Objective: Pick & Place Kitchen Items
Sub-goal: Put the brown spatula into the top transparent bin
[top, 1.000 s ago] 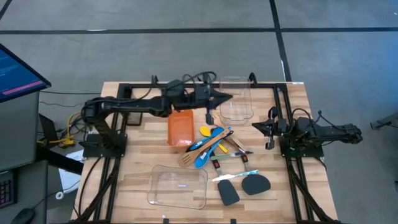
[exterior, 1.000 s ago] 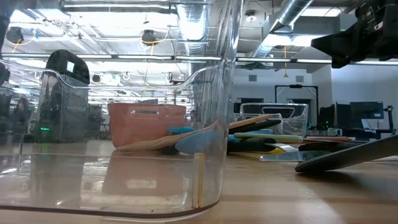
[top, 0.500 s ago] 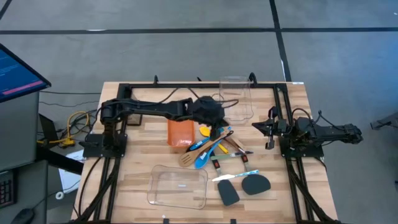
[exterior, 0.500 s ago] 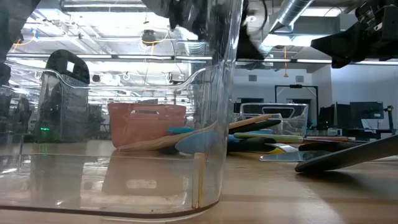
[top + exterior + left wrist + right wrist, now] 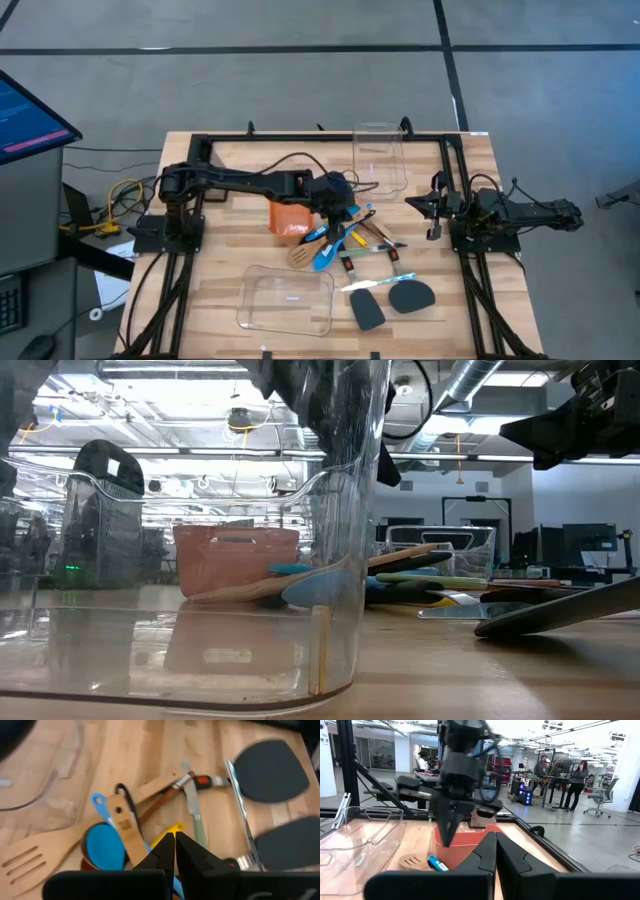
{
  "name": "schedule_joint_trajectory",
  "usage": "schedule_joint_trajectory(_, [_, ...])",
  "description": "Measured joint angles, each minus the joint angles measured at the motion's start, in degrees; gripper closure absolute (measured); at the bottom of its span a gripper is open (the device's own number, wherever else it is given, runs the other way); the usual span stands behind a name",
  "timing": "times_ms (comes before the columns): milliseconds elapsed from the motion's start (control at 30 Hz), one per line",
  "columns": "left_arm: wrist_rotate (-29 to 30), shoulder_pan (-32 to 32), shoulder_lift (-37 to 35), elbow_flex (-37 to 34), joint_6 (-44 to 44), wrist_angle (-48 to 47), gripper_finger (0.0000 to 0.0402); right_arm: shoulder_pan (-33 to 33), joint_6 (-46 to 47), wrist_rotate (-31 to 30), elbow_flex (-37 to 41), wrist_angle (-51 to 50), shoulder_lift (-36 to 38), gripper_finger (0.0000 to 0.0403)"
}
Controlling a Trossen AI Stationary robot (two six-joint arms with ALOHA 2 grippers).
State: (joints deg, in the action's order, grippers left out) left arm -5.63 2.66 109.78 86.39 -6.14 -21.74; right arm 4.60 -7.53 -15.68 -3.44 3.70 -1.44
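hovering left pincer (image 5: 174, 836) (shut) — over utensils (image 5: 125, 827)

Clear container wall (image 5: 345, 560) fills the foreground; orange bin (image 5: 236, 558) behind, utensil pile (image 5: 400, 585) beside it.

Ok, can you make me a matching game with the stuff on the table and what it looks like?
Things:
1. bin
2. turner
3. spatulas
4. left hand

Looks:
A. black and flat
B. shut
C. orange
D. wooden with slots

Pairs: 1-C, 2-D, 3-A, 4-B
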Motion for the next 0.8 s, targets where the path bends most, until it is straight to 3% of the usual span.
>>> schedule_joint_trajectory(333, [15.34, -3.69, 0.0, 0.0, -2.55, -7.84, 0.0399, 0.0, 0.0, 0.01, 0.0, 0.0, -0.02, 0.0403])
schedule_joint_trajectory(800, [15.76, -6.58, 0.0, 0.0, -3.45, -8.07, 0.0399, 0.02, 0.02, 0.04, 0.0, -0.02, -0.02, 0.0403])
